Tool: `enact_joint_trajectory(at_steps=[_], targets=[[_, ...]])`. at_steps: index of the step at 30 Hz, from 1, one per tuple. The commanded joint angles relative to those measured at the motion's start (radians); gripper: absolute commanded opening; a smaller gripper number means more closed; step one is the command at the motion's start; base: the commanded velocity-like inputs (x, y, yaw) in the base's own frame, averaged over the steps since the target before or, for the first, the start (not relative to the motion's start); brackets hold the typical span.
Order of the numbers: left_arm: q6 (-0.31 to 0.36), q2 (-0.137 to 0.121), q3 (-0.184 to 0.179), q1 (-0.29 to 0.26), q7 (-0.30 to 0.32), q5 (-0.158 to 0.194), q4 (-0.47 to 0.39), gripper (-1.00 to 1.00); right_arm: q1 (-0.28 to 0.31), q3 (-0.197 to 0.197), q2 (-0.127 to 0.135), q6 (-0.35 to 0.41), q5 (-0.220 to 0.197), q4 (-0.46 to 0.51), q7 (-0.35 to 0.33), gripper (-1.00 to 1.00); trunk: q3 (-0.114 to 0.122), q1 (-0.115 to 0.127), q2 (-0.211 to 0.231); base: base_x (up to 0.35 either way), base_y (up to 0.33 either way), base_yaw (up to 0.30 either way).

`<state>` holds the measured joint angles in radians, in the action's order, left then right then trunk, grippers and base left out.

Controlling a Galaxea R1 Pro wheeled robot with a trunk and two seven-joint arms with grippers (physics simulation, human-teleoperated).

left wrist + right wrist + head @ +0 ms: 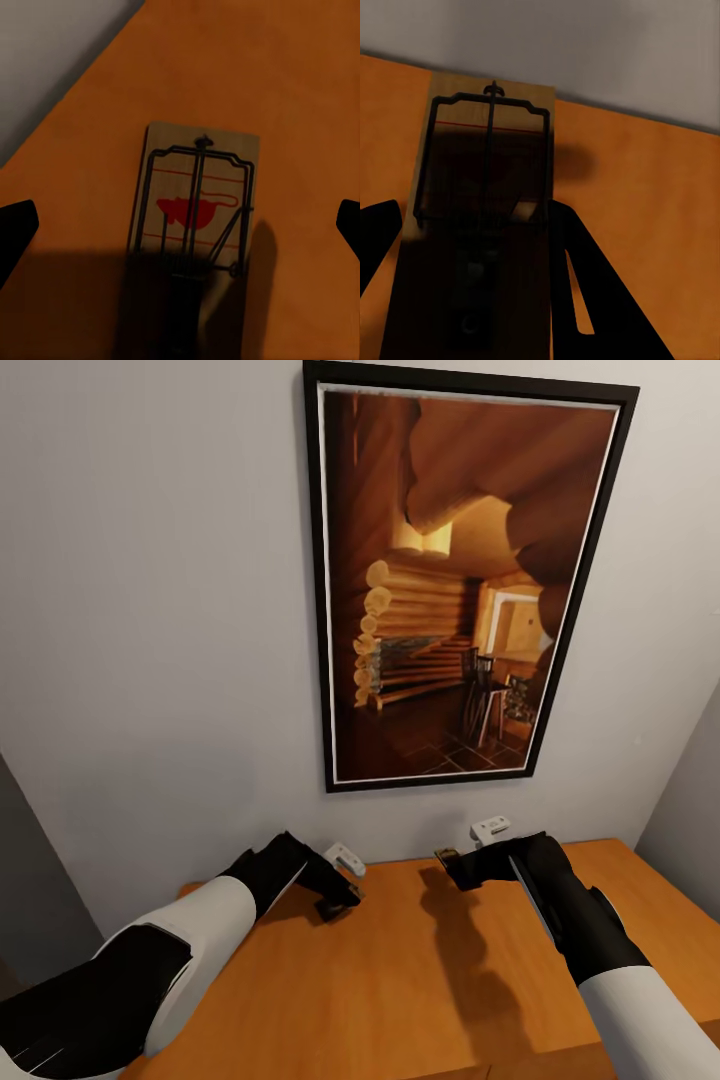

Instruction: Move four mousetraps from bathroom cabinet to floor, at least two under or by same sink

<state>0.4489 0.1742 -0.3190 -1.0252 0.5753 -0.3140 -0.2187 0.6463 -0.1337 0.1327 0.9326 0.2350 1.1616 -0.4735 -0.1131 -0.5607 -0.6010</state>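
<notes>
The cabinet's (420,980) orange-brown flat top stands against the grey wall. A tan mousetrap (196,202) with black wire and a red spot lies flat on it, and my left gripper (335,905) hovers over that trap, open, with the fingertips (15,229) wide apart on either side. My right gripper (447,857) is close to the wall, a little above the top. A second mousetrap (484,187) sits between its fingers (585,292), which press against the board's long sides. The board's far end overlaps the wall line, so it looks lifted.
A large black-framed picture (470,580) of a log cabin interior hangs on the wall just above the cabinet. A side wall (690,800) closes in at the right, and a dark panel (30,880) at the left. The cabinet top's left corner (190,890) is near my left forearm.
</notes>
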Motion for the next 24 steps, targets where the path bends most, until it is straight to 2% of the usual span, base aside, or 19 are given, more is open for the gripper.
enact_joint_trajectory(at_steps=[1,9,24], targets=[[0.004,0.000,0.004,0.000,0.006,-0.010,-0.002,1.00,0.001,-0.002,0.001,0.003,0.010,0.001,-0.008,-1.00,-0.005,-0.004,-0.009,0.000,0.000,0.000],[0.004,0.000,0.004,-0.001,0.006,-0.011,-0.002,1.00,0.001,-0.002,0.001,0.003,0.010,0.001,-0.008,-1.00,-0.030,-0.035,-0.065,0.000,0.000,0.000],[0.010,0.000,-0.001,-0.001,0.011,-0.010,-0.001,1.00,0.001,-0.003,0.001,0.002,0.012,0.001,-0.006,-1.00,-0.030,-0.035,-0.065,0.000,0.000,0.000]])
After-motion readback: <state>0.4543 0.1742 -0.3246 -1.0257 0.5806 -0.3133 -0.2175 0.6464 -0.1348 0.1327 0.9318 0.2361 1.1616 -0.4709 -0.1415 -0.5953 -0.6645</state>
